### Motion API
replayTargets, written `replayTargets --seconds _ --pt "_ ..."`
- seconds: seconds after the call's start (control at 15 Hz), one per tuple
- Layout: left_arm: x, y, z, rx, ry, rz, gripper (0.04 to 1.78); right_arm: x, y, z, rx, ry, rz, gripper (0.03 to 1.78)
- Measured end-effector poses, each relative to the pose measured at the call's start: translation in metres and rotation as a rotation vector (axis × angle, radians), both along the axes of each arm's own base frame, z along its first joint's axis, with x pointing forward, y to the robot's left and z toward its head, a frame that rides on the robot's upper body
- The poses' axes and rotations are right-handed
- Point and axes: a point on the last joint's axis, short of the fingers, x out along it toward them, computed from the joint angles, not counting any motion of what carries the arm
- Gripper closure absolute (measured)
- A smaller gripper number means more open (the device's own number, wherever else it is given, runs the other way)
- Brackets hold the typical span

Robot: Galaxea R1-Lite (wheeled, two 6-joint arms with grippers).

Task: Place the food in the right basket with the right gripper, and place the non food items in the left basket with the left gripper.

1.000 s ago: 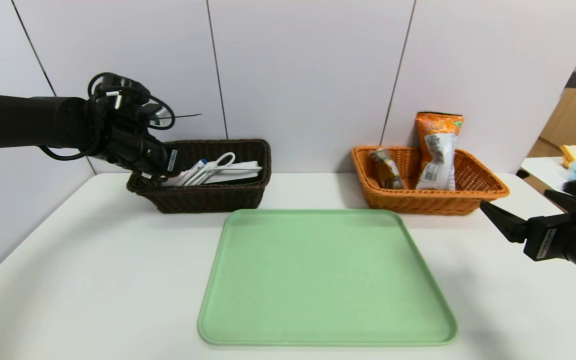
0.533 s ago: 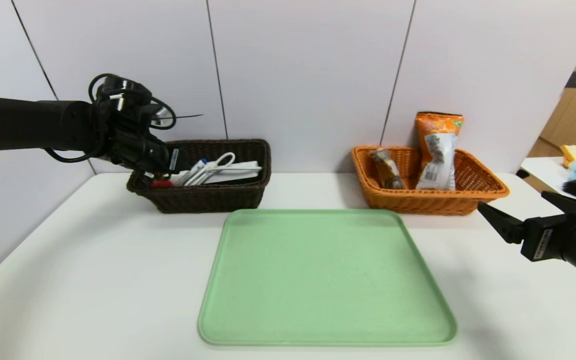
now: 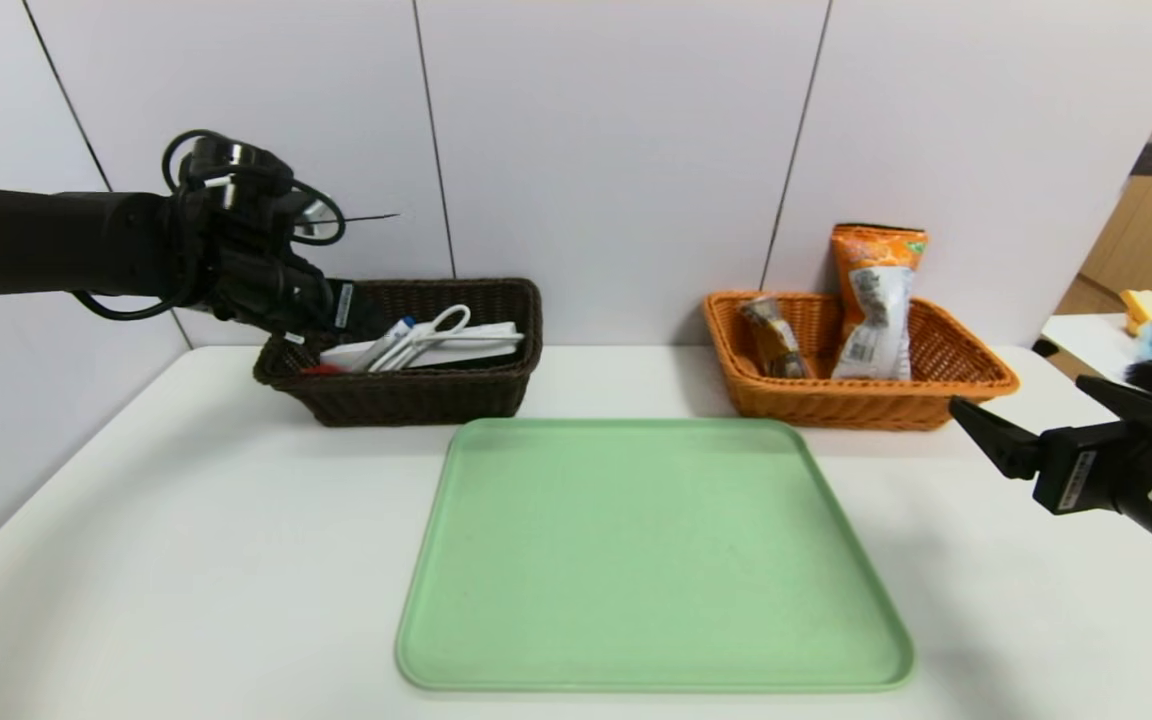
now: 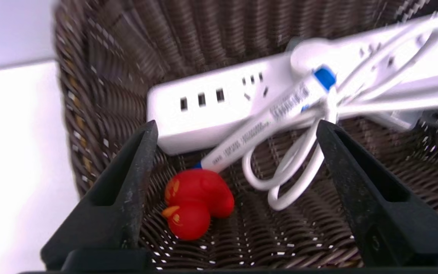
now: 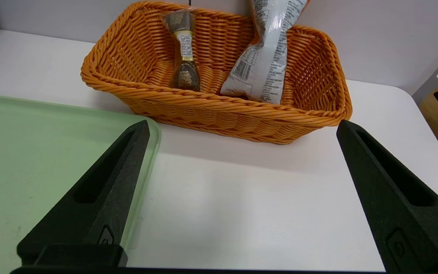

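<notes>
Since a second ago we have raised our left gripper (image 3: 351, 308) a little above the dark basket (image 3: 416, 395), uncovering the red toy duck (image 4: 194, 203) on the basket floor; our right gripper (image 3: 1031, 420) has edged slightly toward the green tray (image 3: 651, 555). Our left jaws stand spread and empty over the basket's left end. Inside that basket, the duck lies just beside a white power strip (image 4: 219, 106), with a pen (image 4: 264, 123) across its cord. Our right jaws are spread wide too, holding nothing, just right of the tray. Behind the tray's right corner, the orange basket (image 5: 219, 110) holds a chocolate pack (image 5: 184, 51) and a snack bag (image 5: 266, 57).
</notes>
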Motion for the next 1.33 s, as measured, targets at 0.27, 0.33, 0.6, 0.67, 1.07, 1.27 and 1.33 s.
replayTargets --seconds 0.27,0.33,0.6,0.67,1.07,1.27,1.33 --pt "-0.012 0.001 0.025 -0.03 -0.102 0.01 0.25 0.002 0.002 0.001 0.0 -0.003 0.006 0.11" --pt "-0.017 0.001 0.03 -0.031 -0.126 0.008 0.23 0.002 0.002 0.001 -0.001 -0.002 0.007 0.11" --pt "-0.05 0.003 0.047 -0.033 -0.209 -0.009 0.18 0.004 0.007 0.002 -0.002 -0.006 0.033 0.11" --pt "-0.06 0.004 0.05 -0.034 -0.226 -0.012 0.18 0.004 0.009 0.002 -0.002 -0.007 0.043 0.11" --pt "-0.141 0.013 0.055 -0.049 -0.309 0.007 0.15 0.004 0.014 0.002 -0.004 -0.002 0.066 0.11" --pt "-0.181 0.019 0.042 -0.049 -0.338 0.048 0.15 -0.006 0.012 0.002 0.0 -0.016 0.063 0.11" --pt "-0.194 0.021 0.037 -0.05 -0.351 0.066 0.14 -0.011 0.011 0.003 0.001 -0.022 0.062 0.11"
